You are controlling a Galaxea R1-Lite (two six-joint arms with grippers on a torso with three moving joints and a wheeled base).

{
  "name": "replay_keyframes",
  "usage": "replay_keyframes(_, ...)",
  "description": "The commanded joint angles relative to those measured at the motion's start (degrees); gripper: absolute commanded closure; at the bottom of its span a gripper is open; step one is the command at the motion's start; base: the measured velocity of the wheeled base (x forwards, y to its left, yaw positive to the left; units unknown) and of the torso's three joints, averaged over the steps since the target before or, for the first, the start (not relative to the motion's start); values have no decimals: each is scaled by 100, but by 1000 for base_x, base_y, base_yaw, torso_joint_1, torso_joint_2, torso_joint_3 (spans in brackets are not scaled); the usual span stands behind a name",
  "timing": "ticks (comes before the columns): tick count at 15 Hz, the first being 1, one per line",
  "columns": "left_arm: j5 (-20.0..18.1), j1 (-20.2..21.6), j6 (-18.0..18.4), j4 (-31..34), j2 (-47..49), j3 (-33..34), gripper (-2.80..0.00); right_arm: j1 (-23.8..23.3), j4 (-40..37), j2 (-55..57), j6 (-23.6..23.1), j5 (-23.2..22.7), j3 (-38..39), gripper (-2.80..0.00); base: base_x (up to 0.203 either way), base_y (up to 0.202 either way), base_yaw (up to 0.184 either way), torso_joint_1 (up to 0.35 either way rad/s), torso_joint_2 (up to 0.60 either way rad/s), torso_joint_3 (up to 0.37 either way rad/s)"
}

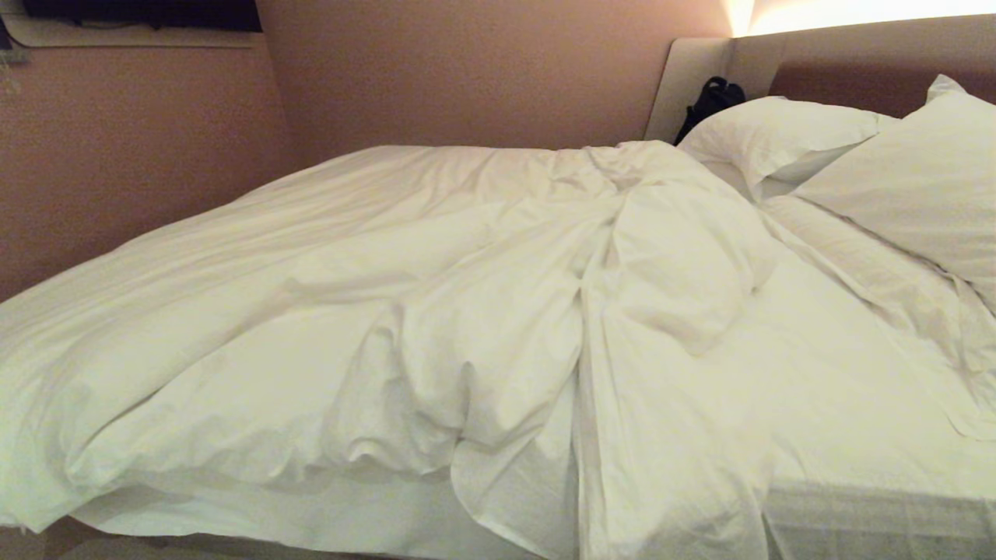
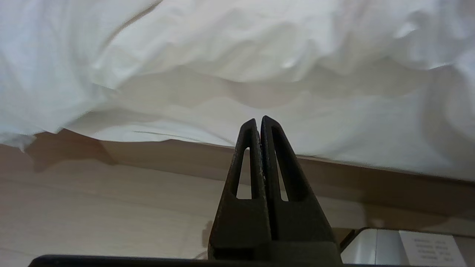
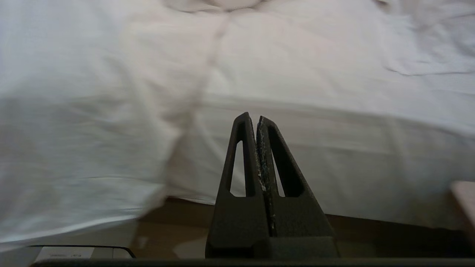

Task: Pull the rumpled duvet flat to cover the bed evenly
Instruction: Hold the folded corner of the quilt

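I see my left gripper (image 2: 258, 120) and right gripper (image 3: 251, 118) both pinched closed on nothing, low beside the wide white-sheeted bed (image 1: 879, 513). The puffy, creased white duvet (image 1: 350, 311) lies bunched across the frame's left and centre. Two plump white pillows (image 1: 778, 132) sit upper right; no legible writing.

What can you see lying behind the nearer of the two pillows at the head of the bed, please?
Behind the nearer pillow lies a second pillow, and past that a black object stands against the pale corner panel. The pillows hide its lower part, so it cannot be identified.
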State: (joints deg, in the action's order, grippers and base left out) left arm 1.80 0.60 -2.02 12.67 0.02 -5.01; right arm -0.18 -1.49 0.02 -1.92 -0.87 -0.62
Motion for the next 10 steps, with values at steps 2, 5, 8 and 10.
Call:
replay_keyframes(2, 13, 2, -44, 7, -2, 0, 0, 1, -1, -2, -10, -1, 1, 0, 0, -193, 3, 4, 2, 0)
replay_keyframes(5, 4, 2, -88, 7, -2, -9, 0, 1, -1, -2, -2, -1, 1, 0, 0, -176, -1, 3, 1, 1)
replay_keyframes(8, 4, 2, -88, 7, -2, -9, 0, 1, -1, -2, -2, -1, 1, 0, 0, -32, -2, 2, 1, 2)
replay_keyframes(10, 4, 2, -88, 7, -2, -9, 0, 1, -1, -2, -2, -1, 1, 0, 0, 0, 0, 0, 0, 0)
